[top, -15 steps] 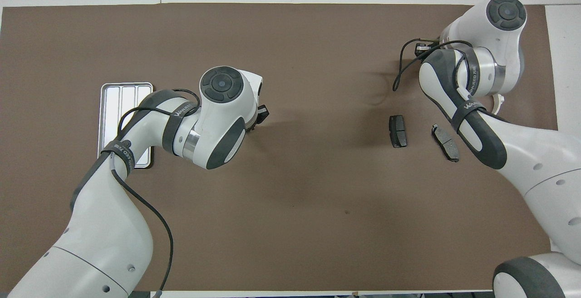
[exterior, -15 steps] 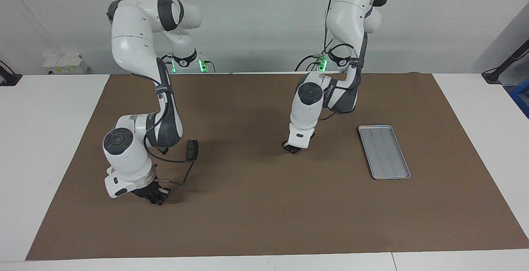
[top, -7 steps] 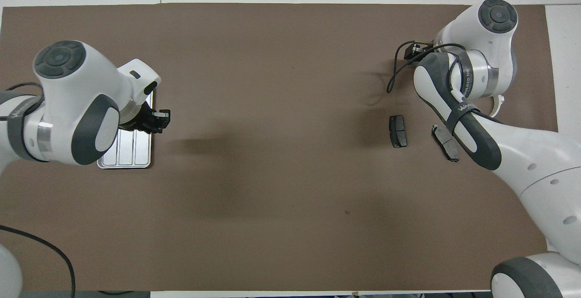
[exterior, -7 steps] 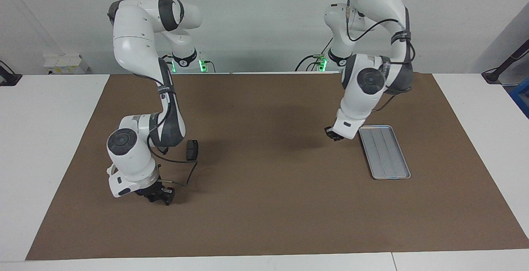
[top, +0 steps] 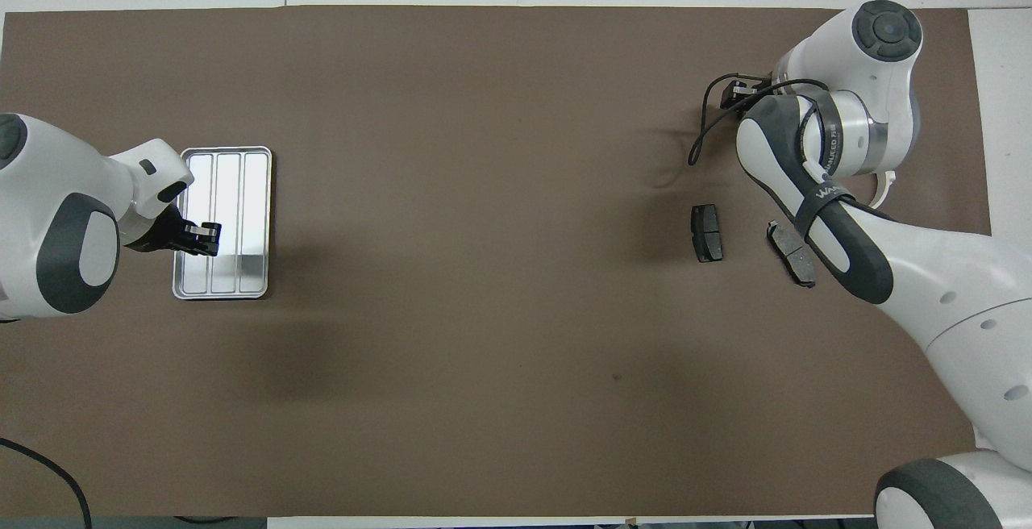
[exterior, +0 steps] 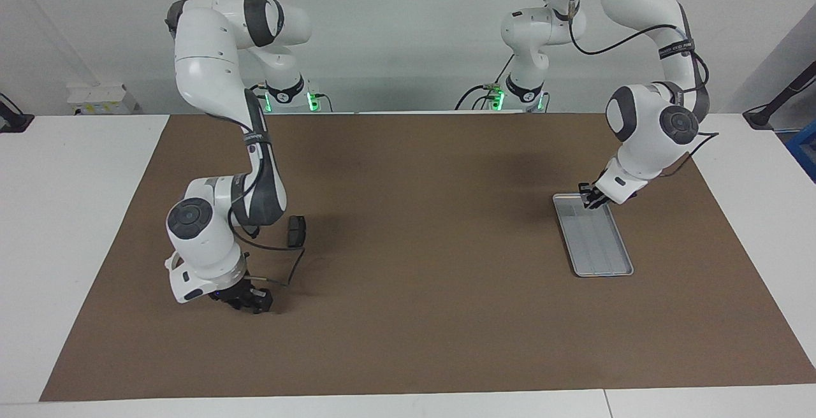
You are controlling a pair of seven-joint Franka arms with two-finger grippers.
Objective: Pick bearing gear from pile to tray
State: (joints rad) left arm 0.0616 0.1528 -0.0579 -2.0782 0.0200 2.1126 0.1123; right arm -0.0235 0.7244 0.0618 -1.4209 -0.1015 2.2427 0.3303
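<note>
I have the left gripper point(exterior: 590, 199), jaws closed, over the flat silver-grey metal tray point(exterior: 602, 259), so release comes next; right gripper point(exterior: 255, 303) low over the brown mat point(exterior: 408, 316), jaw state unclear.

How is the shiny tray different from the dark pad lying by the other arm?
The tray is shiny silver; the dark pad is matte dark grey. The tray is far bigger, with a raised rim and long ridges; the pad is small and flat. The tray lies toward the left arm's end, the pad toward the right arm's. Both rest on the brown mat.
</note>
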